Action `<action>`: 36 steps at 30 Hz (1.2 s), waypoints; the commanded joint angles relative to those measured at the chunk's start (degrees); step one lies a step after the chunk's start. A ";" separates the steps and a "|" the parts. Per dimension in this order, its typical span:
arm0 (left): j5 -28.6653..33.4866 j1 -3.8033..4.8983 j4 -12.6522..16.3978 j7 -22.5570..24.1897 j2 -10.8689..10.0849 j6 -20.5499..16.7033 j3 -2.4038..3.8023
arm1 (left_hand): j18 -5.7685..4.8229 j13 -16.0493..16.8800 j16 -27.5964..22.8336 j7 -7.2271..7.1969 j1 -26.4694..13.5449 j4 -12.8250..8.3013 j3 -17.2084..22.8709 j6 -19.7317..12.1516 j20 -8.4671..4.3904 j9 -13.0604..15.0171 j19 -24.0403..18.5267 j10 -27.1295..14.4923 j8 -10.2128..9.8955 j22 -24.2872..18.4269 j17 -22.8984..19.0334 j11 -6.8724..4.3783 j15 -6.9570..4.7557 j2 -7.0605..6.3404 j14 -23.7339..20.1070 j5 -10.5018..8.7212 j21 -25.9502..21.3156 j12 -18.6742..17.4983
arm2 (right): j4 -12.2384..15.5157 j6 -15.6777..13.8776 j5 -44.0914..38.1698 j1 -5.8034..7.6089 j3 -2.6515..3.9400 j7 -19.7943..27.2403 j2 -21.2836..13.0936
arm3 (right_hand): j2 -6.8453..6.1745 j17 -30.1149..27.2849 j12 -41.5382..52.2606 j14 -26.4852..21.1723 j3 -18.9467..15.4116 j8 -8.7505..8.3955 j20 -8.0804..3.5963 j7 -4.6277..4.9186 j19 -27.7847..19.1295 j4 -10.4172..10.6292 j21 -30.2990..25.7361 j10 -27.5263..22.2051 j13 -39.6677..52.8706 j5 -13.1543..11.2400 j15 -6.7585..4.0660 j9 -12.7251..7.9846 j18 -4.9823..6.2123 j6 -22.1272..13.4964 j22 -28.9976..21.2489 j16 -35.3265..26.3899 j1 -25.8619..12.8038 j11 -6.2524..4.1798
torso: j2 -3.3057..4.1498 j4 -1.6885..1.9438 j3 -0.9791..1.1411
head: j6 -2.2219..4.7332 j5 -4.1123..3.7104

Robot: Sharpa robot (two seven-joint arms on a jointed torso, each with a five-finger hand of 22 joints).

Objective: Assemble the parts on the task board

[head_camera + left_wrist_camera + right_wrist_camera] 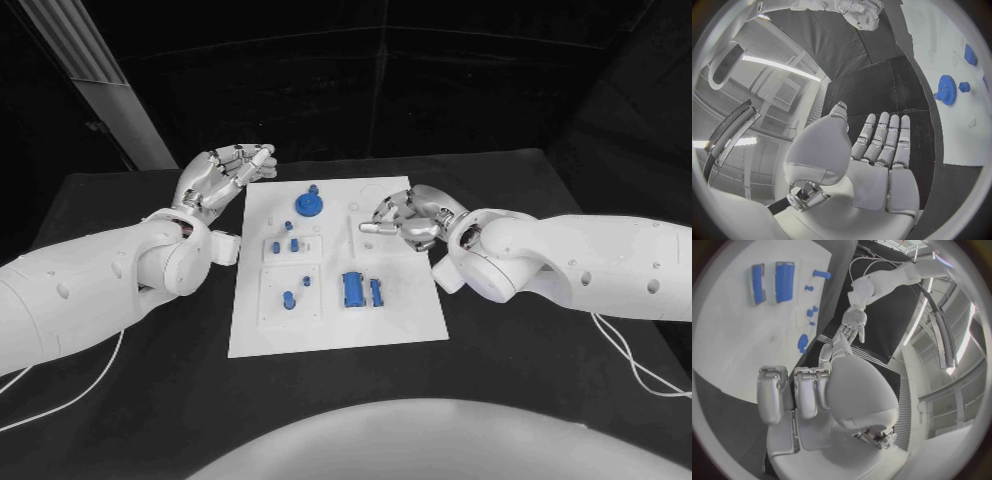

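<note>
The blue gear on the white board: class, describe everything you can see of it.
The blue gear is a round, toothed disc of what looks like plastic, with a small knob rising from its centre. It sits flat near the far end of the white board, with a small blue peg beside it. Neither hand touches it; the left hand hovers nearby, fingers spread.

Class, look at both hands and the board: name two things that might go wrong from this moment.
1. The right hand hovers over the task board with fingers curled; lowering it may nudge the loose board.
2. The left hand is open beside the board's far corner; reaching in may knock the blue gear.
</note>
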 commanded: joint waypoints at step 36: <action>2.72 -6.17 12.13 -4.85 -4.30 -17.18 7.21 | -7.53 -3.81 -29.20 -5.13 -45.23 -10.14 7.72 -22.79 -10.38 -4.03 -15.09 -20.58 -9.19 -27.23 -8.85 -8.27 -7.71 -3.48 -12.73 -10.21 -9.21 -19.89 | -9.36 -12.43 29.77 -5.00 6.86 27.70 10.34 | -4.79 -74.90 -90.18 -84.05 12.81 -45.61 -1.92 -1.95 -83.96 -13.11 -89.33 -83.75 -75.92 -12.61 4.61 -46.89 -0.42 -45.65 -74.90 -89.86 -83.03 1.73 | -4.92 -2.52 1.30 | 12.53 7.60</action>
